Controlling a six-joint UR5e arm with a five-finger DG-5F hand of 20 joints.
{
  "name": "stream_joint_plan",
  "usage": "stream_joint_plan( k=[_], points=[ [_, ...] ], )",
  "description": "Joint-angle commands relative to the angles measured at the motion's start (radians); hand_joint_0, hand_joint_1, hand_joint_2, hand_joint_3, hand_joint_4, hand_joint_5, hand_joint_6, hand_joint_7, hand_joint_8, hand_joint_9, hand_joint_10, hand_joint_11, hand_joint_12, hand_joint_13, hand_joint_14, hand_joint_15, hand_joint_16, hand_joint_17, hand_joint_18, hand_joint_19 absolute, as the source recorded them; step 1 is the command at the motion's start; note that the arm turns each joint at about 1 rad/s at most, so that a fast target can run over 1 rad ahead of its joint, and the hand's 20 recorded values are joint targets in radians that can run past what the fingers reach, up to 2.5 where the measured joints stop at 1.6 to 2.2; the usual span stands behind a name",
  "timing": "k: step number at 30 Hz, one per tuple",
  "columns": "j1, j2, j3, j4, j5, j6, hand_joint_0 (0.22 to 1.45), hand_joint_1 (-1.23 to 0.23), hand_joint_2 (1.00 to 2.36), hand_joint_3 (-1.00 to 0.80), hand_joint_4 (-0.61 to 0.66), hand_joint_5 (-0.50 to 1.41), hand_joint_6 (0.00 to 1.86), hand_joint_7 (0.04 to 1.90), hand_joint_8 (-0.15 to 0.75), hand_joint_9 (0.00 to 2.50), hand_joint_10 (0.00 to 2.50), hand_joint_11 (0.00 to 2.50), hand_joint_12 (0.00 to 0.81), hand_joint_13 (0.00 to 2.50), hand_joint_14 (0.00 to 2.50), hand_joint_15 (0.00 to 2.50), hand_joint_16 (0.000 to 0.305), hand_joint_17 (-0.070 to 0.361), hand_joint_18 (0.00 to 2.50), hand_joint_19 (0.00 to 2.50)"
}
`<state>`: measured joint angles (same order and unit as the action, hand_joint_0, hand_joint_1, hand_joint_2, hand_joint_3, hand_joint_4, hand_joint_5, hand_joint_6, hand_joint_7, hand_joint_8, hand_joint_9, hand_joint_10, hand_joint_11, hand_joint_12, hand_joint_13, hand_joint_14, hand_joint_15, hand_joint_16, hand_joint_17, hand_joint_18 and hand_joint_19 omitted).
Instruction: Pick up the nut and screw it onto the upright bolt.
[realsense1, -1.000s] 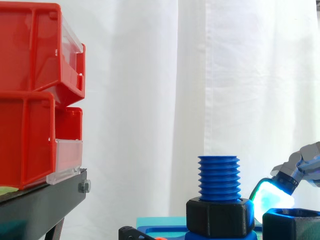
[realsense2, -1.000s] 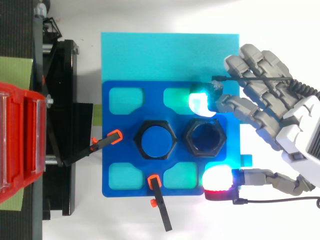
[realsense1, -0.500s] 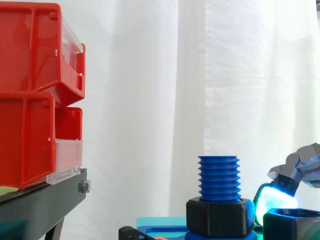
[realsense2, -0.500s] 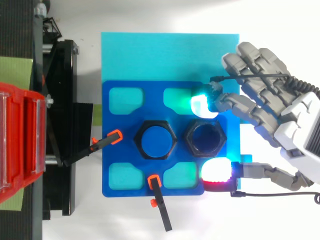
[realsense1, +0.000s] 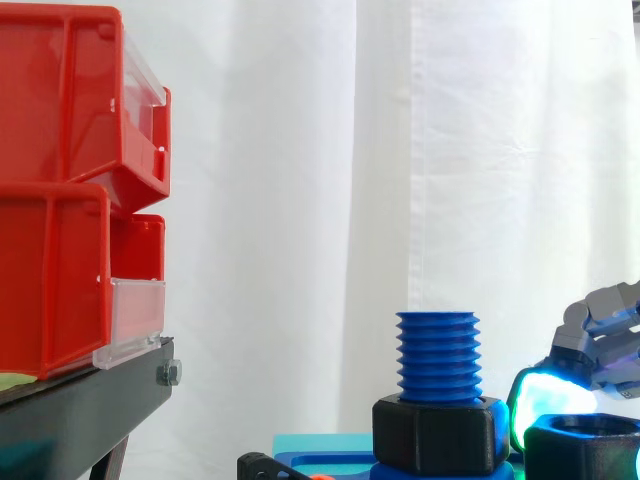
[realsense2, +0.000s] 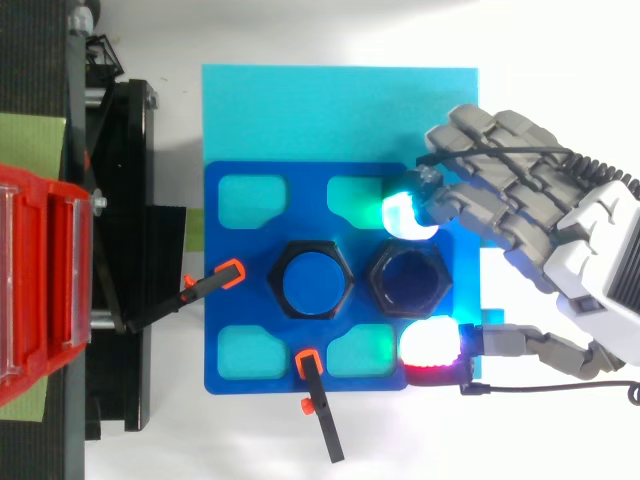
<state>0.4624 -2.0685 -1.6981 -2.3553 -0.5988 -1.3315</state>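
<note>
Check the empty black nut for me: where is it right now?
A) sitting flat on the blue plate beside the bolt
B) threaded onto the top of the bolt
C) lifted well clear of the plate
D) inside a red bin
A: the empty nut sits flat on the blue plate next to the bolt. In the side view it is level with the second nut round the bolt's base.

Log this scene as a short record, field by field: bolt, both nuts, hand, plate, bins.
bolt: blue, threaded, upright on the plate
seated nut: black, around the bolt's base
loose nut: black, on the plate beside the bolt
hand: at the loose nut, reaching in from the view's right
plate: blue, with orange-tipped clamps on it
bins: red, stacked on a black stand
</note>
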Motion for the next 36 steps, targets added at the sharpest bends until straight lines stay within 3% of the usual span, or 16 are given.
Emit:
stream_joint_plan(
  k=[1,6,12,20,22,23,25,31,32,36],
  points=[
    [-0.001,0.002,0.000,-0.002,-0.006,0.000,0.52,-0.70,1.00,-0.50,0.25,-0.20,0.50,1.14,0.299,0.38,0.00,0.01,0.355,0.30,0.00,0.00,0.056,0.125,0.34,0.00],
    [-0.001,0.016,0.005,-0.029,-0.007,0.009,0.52,-0.69,1.00,-0.50,0.25,-0.20,0.50,1.15,0.300,0.39,0.00,0.03,0.353,0.31,0.00,0.00,0.055,0.124,0.35,0.00],
    [-0.004,0.048,0.014,-0.121,-0.009,0.014,0.53,-0.69,1.00,-0.50,0.25,-0.19,0.50,1.15,0.301,0.39,0.00,0.04,0.352,0.31,0.00,0.00,0.055,0.124,0.35,0.00],
    [-0.016,0.123,0.012,-0.231,-0.012,0.046,0.53,-0.68,1.00,-0.50,0.25,-0.19,0.50,1.15,0.301,0.40,0.00,0.04,0.351,0.32,0.00,0.00,0.055,0.123,0.36,0.00],
    [-0.030,0.174,0.014,-0.260,-0.018,0.051,0.53,-0.68,1.00,-0.50,0.25,-0.19,0.50,1.16,0.300,0.40,0.00,0.04,0.351,0.32,0.00,0.00,0.055,0.123,0.36,0.00],
    [-0.038,0.197,0.014,-0.257,-0.041,0.051,0.53,-0.68,1.00,-0.50,0.25,-0.19,0.50,1.16,0.300,0.40,0.00,0.04,0.351,0.32,0.00,0.00,0.055,0.123,0.36,0.00],
    [-0.042,0.205,0.015,-0.257,-0.056,0.052,0.53,-0.68,1.00,-0.50,0.25,-0.19,0.50,1.16,0.300,0.41,0.00,0.05,0.351,0.32,0.00,0.00,0.055,0.123,0.36,0.00],
    [-0.070,0.205,0.103,-0.291,-0.119,0.064,0.52,-0.67,1.00,-0.50,0.24,-0.19,0.50,1.15,0.300,0.41,0.00,0.05,0.349,0.32,0.00,0.00,0.055,0.123,0.37,0.00],
    [-0.084,0.203,0.124,-0.289,-0.165,0.072,0.53,-0.67,1.00,-0.50,0.24,-0.19,0.50,1.15,0.300,0.41,0.00,0.05,0.349,0.33,0.00,0.00,0.055,0.123,0.37,0.00],
    [-0.097,0.192,0.132,-0.245,-0.262,0.077,0.52,-0.67,1.00,-0.50,0.24,-0.19,0.50,1.15,0.300,0.41,0.00,0.05,0.348,0.33,0.00,0.00,0.055,0.123,0.37,0.00]
  ],
)
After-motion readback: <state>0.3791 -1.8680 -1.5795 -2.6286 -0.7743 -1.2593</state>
